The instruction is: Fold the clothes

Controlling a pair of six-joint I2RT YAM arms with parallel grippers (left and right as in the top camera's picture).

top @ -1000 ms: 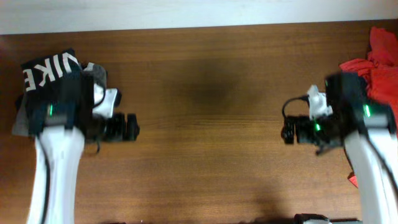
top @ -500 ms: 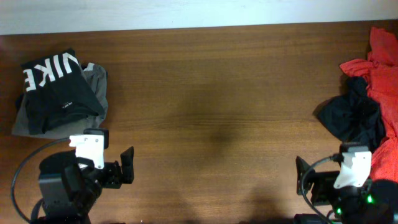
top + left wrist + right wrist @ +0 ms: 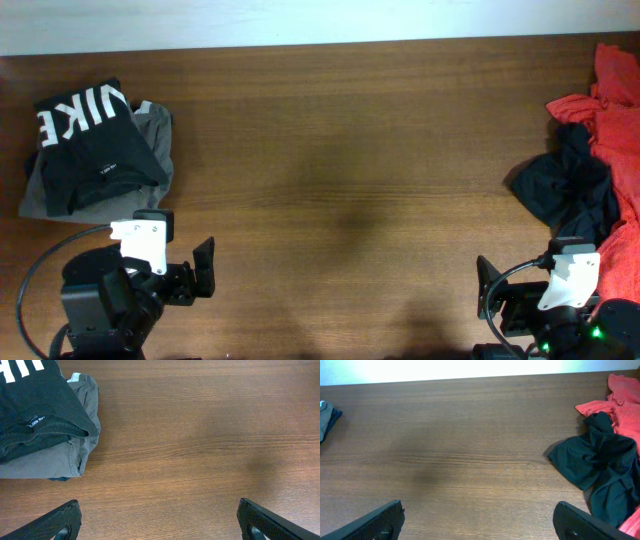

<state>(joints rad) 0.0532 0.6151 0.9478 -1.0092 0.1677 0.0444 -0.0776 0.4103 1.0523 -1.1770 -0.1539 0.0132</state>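
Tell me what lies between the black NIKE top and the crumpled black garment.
Nothing: the stretch of table between the NIKE top and the black garment is bare wood, clearest in the overhead view.

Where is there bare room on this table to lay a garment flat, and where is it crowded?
The table is bare across its middle, between the folded NIKE top on a grey garment at far left and the crumpled black garment and red garment at right. Those two ends are crowded.

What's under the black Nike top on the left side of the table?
A folded grey garment lies under the black NIKE top, its edges sticking out. Anything further beneath is covered.
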